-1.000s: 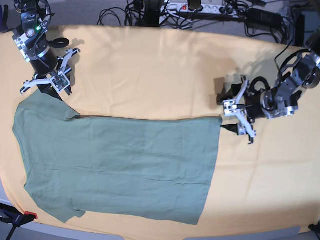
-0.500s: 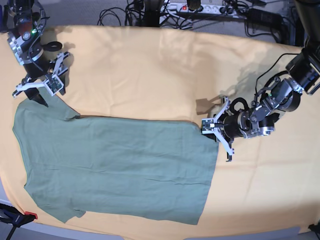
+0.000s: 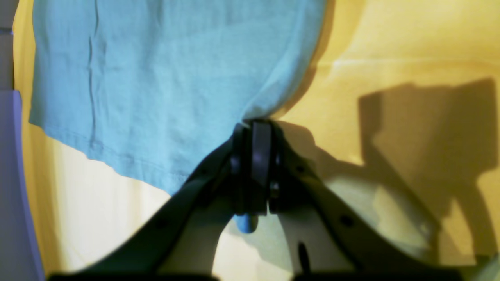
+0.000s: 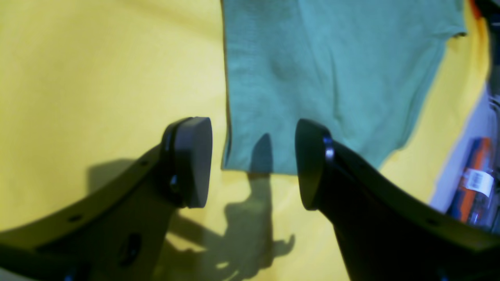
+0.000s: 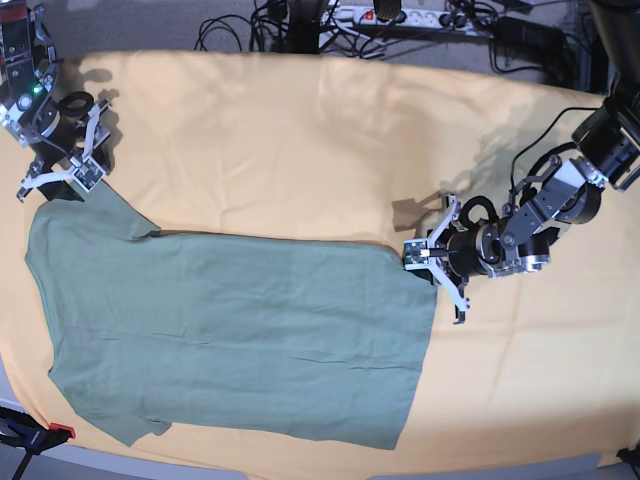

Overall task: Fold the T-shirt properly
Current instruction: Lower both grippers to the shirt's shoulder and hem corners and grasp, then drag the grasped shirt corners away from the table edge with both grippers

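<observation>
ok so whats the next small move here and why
Probably bring the right hand down onto the shirt corner and close it. The left hand is already shut on the hem corner, bunching the fabric there, while the right hand hangs open with that corner lying flat on the yellow cloth between its fingers.

The surface (image 5: pixel 300 120) is covered edge to edge by a yellow-orange cloth (image 5: pixel 520 360), lightly creased and lit unevenly. On that cloth lies the T-shirt (image 5: pixel 240 330), sage green, spread flat with its hem toward the base view's right and its sleeves toward the left. Beyond the cloth's far edge, well away from the T-shirt, black cables (image 5: pixel 240 30) and a white power strip (image 5: pixel 400 15) lie in a tangle.
</observation>
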You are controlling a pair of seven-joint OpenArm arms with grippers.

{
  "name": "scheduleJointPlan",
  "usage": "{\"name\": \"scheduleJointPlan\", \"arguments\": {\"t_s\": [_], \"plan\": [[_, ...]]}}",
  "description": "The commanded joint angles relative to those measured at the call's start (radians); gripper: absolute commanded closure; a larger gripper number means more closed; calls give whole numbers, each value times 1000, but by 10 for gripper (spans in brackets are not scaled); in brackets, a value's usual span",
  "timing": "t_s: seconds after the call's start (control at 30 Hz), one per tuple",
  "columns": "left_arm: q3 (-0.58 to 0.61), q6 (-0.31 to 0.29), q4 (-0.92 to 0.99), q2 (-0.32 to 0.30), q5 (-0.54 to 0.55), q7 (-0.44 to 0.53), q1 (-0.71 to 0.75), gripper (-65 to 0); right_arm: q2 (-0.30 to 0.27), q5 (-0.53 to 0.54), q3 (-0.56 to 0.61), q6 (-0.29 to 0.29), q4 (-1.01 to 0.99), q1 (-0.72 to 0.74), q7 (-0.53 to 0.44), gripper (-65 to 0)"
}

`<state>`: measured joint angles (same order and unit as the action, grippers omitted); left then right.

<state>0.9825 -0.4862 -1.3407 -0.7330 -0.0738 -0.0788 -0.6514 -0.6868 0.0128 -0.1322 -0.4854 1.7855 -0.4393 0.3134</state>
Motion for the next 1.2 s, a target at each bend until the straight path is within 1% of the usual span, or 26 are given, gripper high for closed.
{"name": "scheduleJointPlan", "arguments": {"t_s": [0.0,0.1,0.17,0.27,0.33,0.4,0.43,0.47,0.5,0.53,0.57,0.6,0.7,0.8,0.9,0.97,1.07,1.17], "plan": [[-6,-3,-6,-12,5,-4,-26,0,-23,0,-10,5,-6,23,-15,-360],[-6,-4,-6,-13,5,-4,-27,0,-27,39,-10,-23,-53,63,-14,-360],[-6,-4,-6,-12,5,-3,-28,0,-27,40,-10,-49,-80,74,-15,-360],[-6,-4,-6,-12,4,-4,-28,0,-27,40,6,-61,-121,73,-15,-360],[-6,-4,-6,-11,5,-3,-31,0,-28,34,27,-57,-143,74,-14,-360],[-6,-4,-8,-12,8,-3,-31,0,-28,11,39,-34,-146,73,-15,-359],[-6,-4,-9,-12,8,-3,-31,0,-28,-2,42,-26,-146,73,-14,-345],[-6,-4,-10,-12,8,-3,-31,0,-28,-18,42,-22,-146,73,-14,-312],[-6,-4,-10,-13,8,-4,-31,0,-29,-26,41,-19,-146,74,-14,-259],[-6,-4,-10,-14,8,-4,-31,0,-29,-44,41,-19,-146,74,-14,-176],[-6,-5,-10,-16,8,-4,-31,0,-29,-55,41,-18,-146,74,-14,-73],[-6,-5,-10,-17,7,-5,-31,0,-29,-55,41,0,-146,74,-14,0],[-6,-5,-10,-18,8,-4,-32,0,-29,-54,41,61,-143,74,-14,0],[-6,-20,-10,-18,8,-4,-37,0,-32,-54,41,62,-114,73,-3,0],[-6,-20,-16,-23,8,-12,-49,0,-45,-35,41,64,-60,70,54,0],[-6,-20,-42,-43,13,-13,-50,0,-60,-24,40,64,-10,56,99,0],[-6,-24,-106,-91,76,-31,-47,0,-82,-29,40,97,72,14,129,0],[-6,-53,-183,-142,114,-42,-47,0,-103,-43,40,101,137,-31,153,0]]}}
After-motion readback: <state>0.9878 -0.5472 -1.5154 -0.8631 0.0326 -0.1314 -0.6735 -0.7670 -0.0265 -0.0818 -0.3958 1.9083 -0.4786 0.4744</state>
